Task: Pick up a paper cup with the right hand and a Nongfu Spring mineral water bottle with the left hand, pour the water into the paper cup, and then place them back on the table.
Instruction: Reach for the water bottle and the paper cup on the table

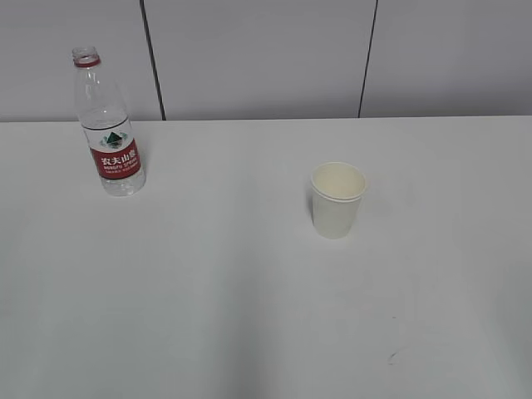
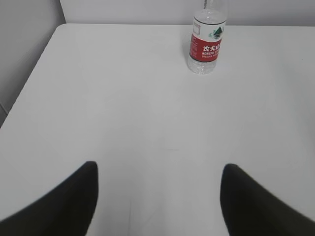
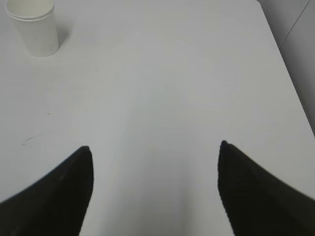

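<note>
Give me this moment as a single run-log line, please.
phase: before pickup | bottle: upright, uncapped, on table | paper cup: upright, untouched | left gripper: open, empty | right gripper: open, empty

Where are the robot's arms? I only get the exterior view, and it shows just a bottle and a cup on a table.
Observer: Both are held back out of your frame. The left wrist view shows the left gripper open, nothing between its fingers.
Operator: Is it aimed at anything?
Observer: Yes, the bottle stands ahead of it, a little to the right, well away from the fingers.
Operator: And the other arm?
Observer: The right gripper is open too and empty; the cup sits ahead at the far left of its view.
Operator: Anything else on the table?
Observer: Only a small dark scuff on the table, near the right gripper.
</note>
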`<state>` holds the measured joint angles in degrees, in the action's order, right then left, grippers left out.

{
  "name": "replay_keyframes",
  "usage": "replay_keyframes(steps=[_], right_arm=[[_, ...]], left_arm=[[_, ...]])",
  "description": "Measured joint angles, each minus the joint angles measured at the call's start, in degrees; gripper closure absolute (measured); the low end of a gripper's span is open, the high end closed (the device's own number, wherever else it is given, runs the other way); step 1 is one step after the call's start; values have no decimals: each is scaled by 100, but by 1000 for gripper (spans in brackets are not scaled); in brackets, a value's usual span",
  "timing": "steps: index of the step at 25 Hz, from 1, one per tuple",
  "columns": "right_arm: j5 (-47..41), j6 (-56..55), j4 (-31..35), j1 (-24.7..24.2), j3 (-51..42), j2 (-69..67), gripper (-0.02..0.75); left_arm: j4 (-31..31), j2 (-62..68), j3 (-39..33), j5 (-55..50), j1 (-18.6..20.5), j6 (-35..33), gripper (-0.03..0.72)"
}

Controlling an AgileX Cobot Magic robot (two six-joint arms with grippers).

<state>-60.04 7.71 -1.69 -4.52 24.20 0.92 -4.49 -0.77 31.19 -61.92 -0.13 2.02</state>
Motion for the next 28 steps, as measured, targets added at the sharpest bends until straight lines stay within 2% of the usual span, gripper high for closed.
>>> replay_keyframes(steps=[18, 23, 28], right_arm=[[0, 0, 0, 0, 0, 0, 156], [0, 0, 255, 0, 58, 0, 156], [594, -12, 325, 0, 355, -441, 156]], left_arm=[[0, 0, 0, 0, 0, 0, 232], [0, 0, 0, 0, 0, 0, 241], [0, 0, 0, 0, 0, 0, 242]])
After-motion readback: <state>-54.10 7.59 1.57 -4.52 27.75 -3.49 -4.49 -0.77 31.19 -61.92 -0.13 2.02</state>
